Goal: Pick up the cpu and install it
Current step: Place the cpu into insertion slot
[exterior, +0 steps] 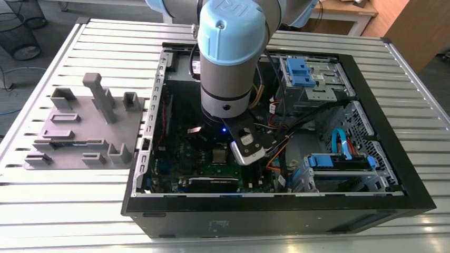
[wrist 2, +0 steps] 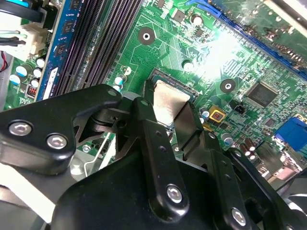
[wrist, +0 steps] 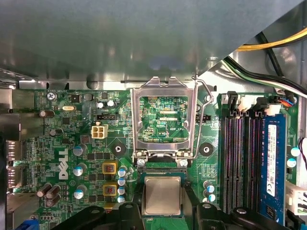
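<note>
The cpu point(wrist: 163, 194) is a small silver-topped square lying flat in the socket on the green motherboard point(wrist: 72, 143). In the second wrist view the cpu point(wrist 2: 169, 98) shows between two black fingers point(wrist 2: 144, 120). My gripper point(wrist: 165, 210) is shut on it, one finger against each side. Just beyond the chip, the socket's metal bracket point(wrist: 163, 84) stands flipped open with its lever point(wrist: 204, 96) raised. In the exterior view the arm point(exterior: 225, 63) reaches straight down into the open computer case point(exterior: 380, 158) over the board.
Black memory slots point(wrist: 240, 158) and a blue stick point(wrist: 275, 158) run beside the socket. Yellow and black cables point(wrist: 268, 45) hang near the case wall. Blue drive bays point(exterior: 302, 71) fill the case's far side. A grey fixture block point(exterior: 84, 126) sits on the slatted table at the exterior view's left.
</note>
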`<action>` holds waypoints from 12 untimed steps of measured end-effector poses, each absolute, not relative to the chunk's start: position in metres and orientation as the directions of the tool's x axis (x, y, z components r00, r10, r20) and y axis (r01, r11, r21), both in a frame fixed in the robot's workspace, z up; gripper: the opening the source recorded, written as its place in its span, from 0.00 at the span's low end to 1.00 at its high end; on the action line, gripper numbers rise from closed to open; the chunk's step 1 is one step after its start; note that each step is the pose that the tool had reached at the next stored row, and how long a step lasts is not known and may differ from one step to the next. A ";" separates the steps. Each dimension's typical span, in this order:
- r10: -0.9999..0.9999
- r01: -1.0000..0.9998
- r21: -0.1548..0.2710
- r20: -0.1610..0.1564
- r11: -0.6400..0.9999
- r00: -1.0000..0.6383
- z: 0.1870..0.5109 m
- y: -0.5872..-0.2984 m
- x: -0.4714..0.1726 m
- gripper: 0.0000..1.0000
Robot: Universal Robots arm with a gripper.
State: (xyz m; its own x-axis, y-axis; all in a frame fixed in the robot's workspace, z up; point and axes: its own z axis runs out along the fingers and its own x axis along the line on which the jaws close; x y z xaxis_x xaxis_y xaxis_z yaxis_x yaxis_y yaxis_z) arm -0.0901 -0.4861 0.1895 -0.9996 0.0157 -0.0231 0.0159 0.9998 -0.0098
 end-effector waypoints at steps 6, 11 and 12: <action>0.016 0.016 -0.009 -0.023 1.000 -1.000 0.191 -0.486 -0.090 0.43; 0.016 0.016 -0.009 -0.023 1.000 -1.000 0.193 -0.486 -0.090 0.43; 0.016 0.016 -0.010 -0.023 1.000 -1.000 0.193 -0.486 -0.090 0.43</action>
